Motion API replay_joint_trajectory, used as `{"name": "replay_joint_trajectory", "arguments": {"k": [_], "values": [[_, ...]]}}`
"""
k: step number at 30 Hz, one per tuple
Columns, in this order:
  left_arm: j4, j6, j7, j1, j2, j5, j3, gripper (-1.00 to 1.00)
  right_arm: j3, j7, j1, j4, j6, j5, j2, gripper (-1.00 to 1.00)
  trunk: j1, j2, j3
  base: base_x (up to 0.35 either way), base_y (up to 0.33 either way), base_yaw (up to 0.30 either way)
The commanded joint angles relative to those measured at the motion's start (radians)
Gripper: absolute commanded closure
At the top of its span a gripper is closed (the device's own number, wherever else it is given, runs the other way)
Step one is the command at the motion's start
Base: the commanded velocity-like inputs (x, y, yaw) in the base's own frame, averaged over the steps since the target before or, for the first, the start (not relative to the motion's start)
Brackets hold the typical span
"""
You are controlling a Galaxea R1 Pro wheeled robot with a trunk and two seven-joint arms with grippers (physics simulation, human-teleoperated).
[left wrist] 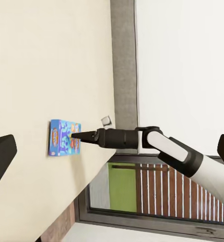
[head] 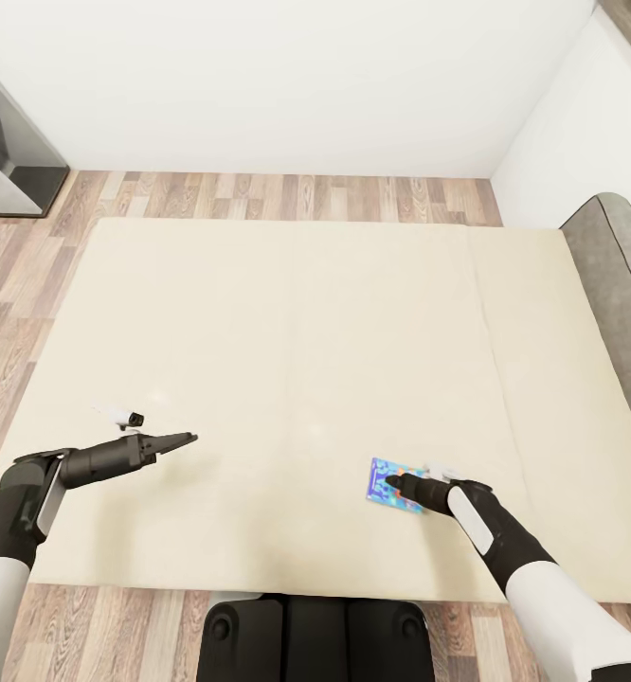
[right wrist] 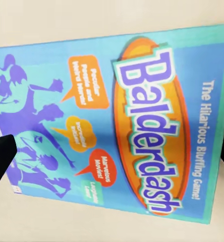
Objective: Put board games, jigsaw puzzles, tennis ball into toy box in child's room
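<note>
One blue board game (head: 384,478), a flat box printed "Balderdash", lies on the beige mattress of the bed (head: 297,313) near its front edge, right of centre. My right gripper (head: 398,486) hovers close over it, open, its fingertips (right wrist: 0,159) at either side of the box (right wrist: 122,121). From the left wrist view the box (left wrist: 61,137) lies flat with the right gripper (left wrist: 75,135) over its top face. My left gripper (head: 185,439) hangs open over bare mattress at the front left, holding nothing. The toy box, table, jigsaw puzzles and tennis ball are out of view.
The grey headboard (head: 619,275) runs along the bed's right side. Wood-plank floor (head: 287,194) borders the far and left sides, with white walls behind. A dark-grey and white piece of furniture (head: 12,152) stands at the far left. My base (head: 315,635) is against the bed's front edge.
</note>
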Motion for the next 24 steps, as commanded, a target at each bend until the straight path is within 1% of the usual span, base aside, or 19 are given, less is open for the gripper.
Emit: {"name": "replay_joint_trajectory", "arguments": {"k": [1, 7, 13, 24], "values": [[0.000, 0.010, -0.004, -0.001, 0.000, -0.001, 0.000, -1.00, 0.005, 0.011, 0.000, -0.002, 0.003, -0.032, 0.020, -1.00, 0.001, -0.001, -0.001, 0.000, 0.000, 0.000], [0.000, 0.010, -0.001, -0.001, -0.002, -0.001, -0.001, -1.00, 0.005, 0.014, 0.000, -0.002, 0.000, -0.030, 0.019, -1.00, 0.001, -0.001, -0.001, 0.000, 0.000, 0.000], [0.000, 0.010, 0.001, -0.001, -0.011, -0.004, -0.001, -1.00, 0.000, 0.009, 0.000, -0.002, -0.004, -0.030, 0.019, -1.00, 0.001, -0.001, -0.001, 0.000, 0.000, 0.000], [0.000, 0.010, 0.001, -0.001, -0.012, -0.004, -0.001, -1.00, -0.001, 0.005, -0.001, -0.003, 0.007, -0.029, 0.019, -1.00, 0.001, -0.001, -0.001, 0.000, 0.000, 0.000]]}}
